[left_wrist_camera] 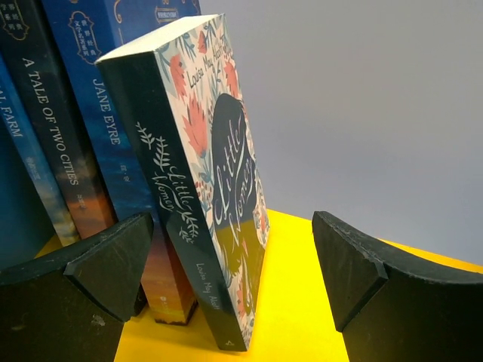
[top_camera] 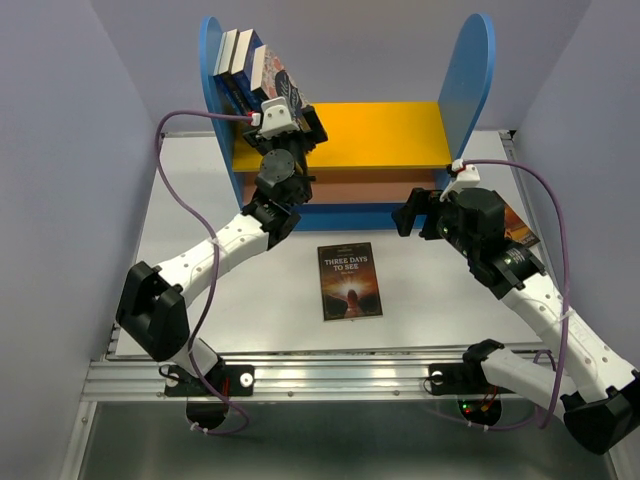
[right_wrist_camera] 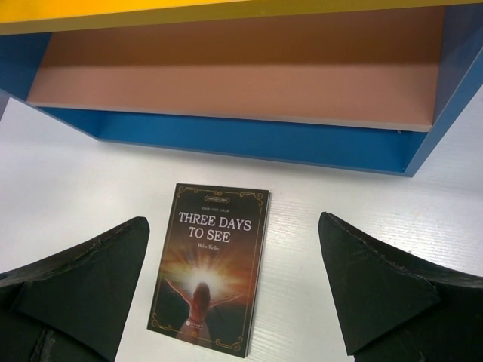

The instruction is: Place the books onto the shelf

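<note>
Dark paperback Three Days to See lies flat on the white table, in front of the blue-sided shelf. Right gripper, fingers spread, hovers before the shelf's right end. Left gripper, likewise spread, brackets the floral Little Women paperback, which leans on upright books at the left end of the shelf's yellow top board.

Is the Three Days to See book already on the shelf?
No, Three Days to See lies flat on the table before the shelf.
</note>
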`<state>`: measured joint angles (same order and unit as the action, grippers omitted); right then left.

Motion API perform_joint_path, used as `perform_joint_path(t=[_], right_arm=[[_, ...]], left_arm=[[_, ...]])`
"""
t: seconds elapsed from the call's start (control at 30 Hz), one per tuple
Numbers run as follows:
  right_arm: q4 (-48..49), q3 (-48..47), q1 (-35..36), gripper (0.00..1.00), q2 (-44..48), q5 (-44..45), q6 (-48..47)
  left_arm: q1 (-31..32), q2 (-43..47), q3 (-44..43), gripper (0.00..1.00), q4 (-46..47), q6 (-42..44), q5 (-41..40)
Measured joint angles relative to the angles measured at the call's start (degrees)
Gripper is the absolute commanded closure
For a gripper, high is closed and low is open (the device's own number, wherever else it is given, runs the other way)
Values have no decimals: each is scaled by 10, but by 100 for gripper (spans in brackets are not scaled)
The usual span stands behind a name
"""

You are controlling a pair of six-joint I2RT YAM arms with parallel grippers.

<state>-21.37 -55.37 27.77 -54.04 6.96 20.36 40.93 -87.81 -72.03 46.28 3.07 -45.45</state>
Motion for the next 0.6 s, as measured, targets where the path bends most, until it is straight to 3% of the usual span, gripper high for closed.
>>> perform_joint_path(t=[0.6], right_arm=[[0, 1, 0, 0, 0, -16, 0]], left_arm=[[6, 26, -13, 1, -134, -45, -17]])
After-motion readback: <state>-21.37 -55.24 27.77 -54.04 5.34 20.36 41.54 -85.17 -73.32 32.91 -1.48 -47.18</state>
